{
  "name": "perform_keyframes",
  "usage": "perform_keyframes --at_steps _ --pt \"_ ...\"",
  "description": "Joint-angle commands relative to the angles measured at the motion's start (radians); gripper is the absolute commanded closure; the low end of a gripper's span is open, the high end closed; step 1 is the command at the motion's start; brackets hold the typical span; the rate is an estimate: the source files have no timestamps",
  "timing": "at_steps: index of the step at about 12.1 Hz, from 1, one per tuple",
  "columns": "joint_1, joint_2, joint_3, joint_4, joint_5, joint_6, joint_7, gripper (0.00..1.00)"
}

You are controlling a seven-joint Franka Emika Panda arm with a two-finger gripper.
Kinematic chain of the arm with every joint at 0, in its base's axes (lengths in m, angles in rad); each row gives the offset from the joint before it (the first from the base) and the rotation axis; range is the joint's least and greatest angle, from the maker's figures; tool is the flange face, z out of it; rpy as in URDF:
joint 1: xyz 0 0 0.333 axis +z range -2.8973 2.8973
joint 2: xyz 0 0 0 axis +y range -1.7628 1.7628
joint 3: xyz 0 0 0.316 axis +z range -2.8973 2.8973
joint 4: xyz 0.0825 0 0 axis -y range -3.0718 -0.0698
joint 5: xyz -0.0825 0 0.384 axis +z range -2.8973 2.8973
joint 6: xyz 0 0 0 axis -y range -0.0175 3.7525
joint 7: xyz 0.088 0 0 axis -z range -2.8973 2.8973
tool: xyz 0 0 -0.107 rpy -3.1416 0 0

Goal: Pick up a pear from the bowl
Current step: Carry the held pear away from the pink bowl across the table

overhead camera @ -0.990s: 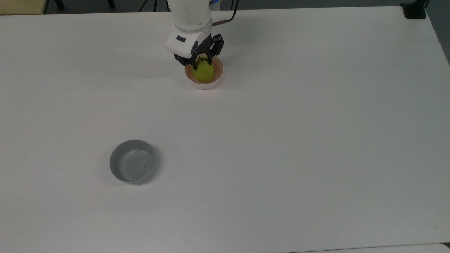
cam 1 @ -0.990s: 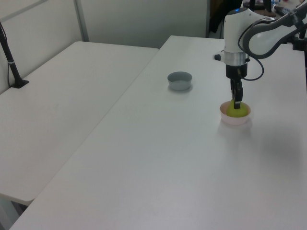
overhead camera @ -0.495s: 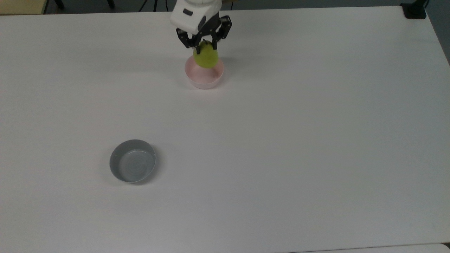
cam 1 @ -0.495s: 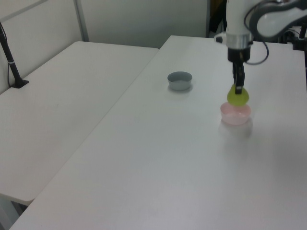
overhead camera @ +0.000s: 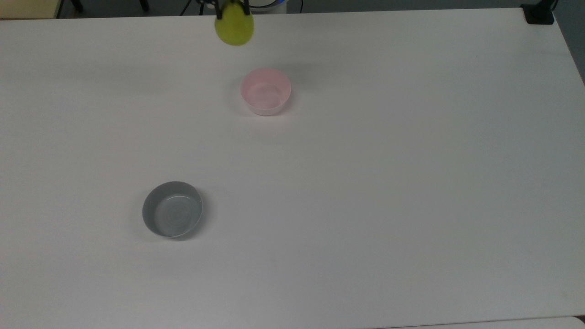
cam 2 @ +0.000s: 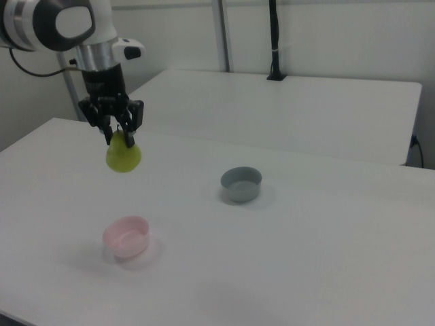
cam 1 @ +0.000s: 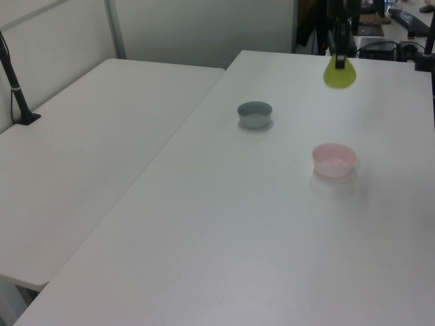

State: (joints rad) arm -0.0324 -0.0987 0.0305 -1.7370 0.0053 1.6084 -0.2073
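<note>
The yellow-green pear (overhead camera: pixel 234 26) (cam 1: pixel 339 73) (cam 2: pixel 123 157) hangs high in the air, held at its narrow top by my gripper (cam 2: pixel 119 139), which is shut on it. In the left view my gripper (cam 1: pixel 340 58) comes down from the top edge. The pale pink bowl (overhead camera: pixel 266 91) (cam 1: pixel 334 159) (cam 2: pixel 126 237) stands empty on the white table, well below the pear and a little aside of it.
A grey bowl (overhead camera: pixel 172 209) (cam 1: pixel 255 113) (cam 2: pixel 240 183) stands apart from the pink one on the white table (overhead camera: pixel 365 183). A second white table (cam 1: pixel 81 156) adjoins it. A black post (cam 1: pixel 15 85) rises from that second table's edge.
My gripper has lifted the pear out of the pink bowl and carried it well above the table, toward the top view's upper left. The pink bowl is left empty.
</note>
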Motion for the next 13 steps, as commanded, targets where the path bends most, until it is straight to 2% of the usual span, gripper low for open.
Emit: perform_keyframes --at_steps 1,3,6,9,12,13 --pt "0.015 0.033 -0.079 0.091 -0.004 -0.045 -0.065 1.00" --pt "0.006 0.074 -0.122 0.146 0.007 -0.033 -0.136 1.00" --pt "-0.027 0.146 -0.144 0.207 -0.001 0.022 -0.237 1.00" --pt "-0.043 0.200 -0.239 0.240 0.002 0.063 -0.377 1.00" --pt "-0.107 0.296 -0.254 0.263 0.007 0.161 -0.406 1.00" --pt "-0.130 0.331 -0.254 0.264 0.034 0.186 -0.399 1.00"
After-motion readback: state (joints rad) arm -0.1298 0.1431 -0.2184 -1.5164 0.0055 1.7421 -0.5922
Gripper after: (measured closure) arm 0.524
